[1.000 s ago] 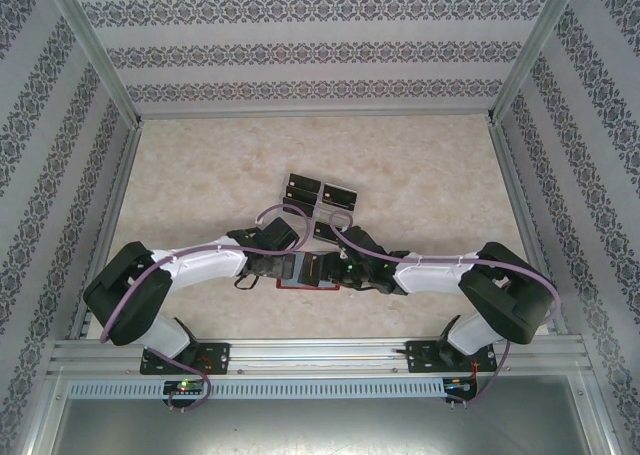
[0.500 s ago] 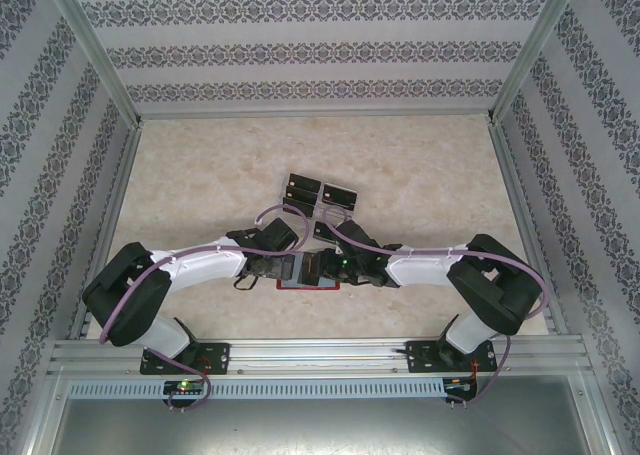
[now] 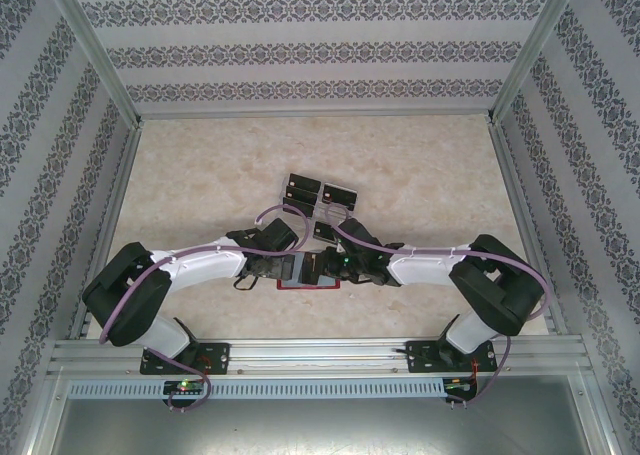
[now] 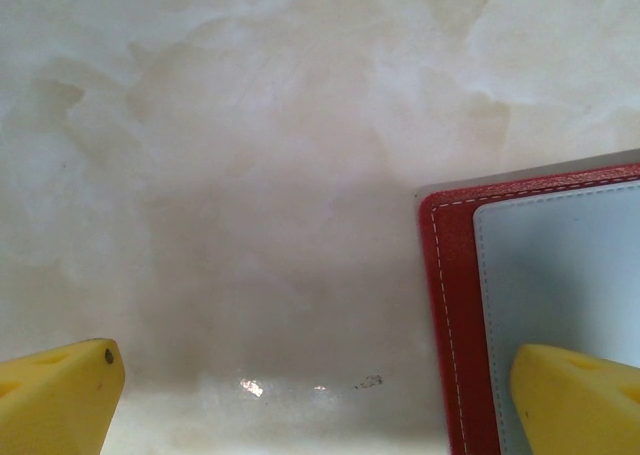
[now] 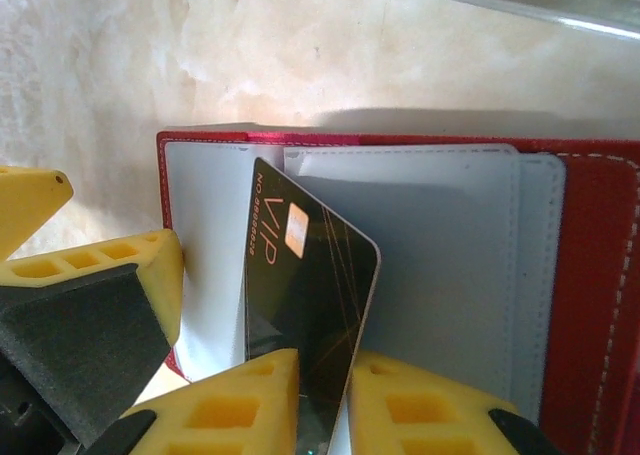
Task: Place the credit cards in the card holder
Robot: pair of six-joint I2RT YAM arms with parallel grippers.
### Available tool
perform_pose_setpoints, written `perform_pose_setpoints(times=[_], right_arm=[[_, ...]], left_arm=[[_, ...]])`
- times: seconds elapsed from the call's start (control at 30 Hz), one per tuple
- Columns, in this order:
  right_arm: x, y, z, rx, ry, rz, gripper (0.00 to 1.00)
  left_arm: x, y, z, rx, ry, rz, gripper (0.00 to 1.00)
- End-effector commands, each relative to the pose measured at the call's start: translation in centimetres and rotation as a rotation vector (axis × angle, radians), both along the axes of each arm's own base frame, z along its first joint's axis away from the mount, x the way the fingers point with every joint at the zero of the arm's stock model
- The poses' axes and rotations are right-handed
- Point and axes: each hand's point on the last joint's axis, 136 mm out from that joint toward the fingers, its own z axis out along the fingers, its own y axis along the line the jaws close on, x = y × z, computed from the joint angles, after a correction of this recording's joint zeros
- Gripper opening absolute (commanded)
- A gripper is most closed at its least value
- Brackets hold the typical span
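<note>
Credit card (image 5: 305, 295) lower end apparently hidden.

White arms (image 3: 205, 265), purple cables (image 3: 430, 252), yellow jaws

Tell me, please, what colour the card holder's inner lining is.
Pale grey-white; the card holder shows best in the right wrist view.

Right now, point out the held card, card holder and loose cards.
held card (image 5: 310, 285), right wrist view, black face
card holder (image 5: 600, 275), right wrist view, red border
loose cards (image 3: 340, 193), top view, right-hand card
</note>
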Motion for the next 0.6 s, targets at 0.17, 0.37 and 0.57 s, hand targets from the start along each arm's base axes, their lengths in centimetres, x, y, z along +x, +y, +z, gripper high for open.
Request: perform_pose_setpoints(times=[0.17, 0.37, 0.57], right_arm=[[0.2, 0.2, 0.2, 0.024, -0.001, 0.022, 0.0], [-0.1, -0.1, -0.4, 0.031, 0.022, 0.033, 0.0], [-0.6, -0.6, -1.2, 0.032, 0.048, 0.039, 0.0]], left_arm=[[-1.5, 0.9, -1.4, 0.05, 0.057, -0.011, 1.0], [-1.6, 1.0, -1.5, 0.057, 0.062, -0.012, 1.0], [-1.6, 1.0, -1.6, 0.058, 0.065, -0.012, 1.0]])
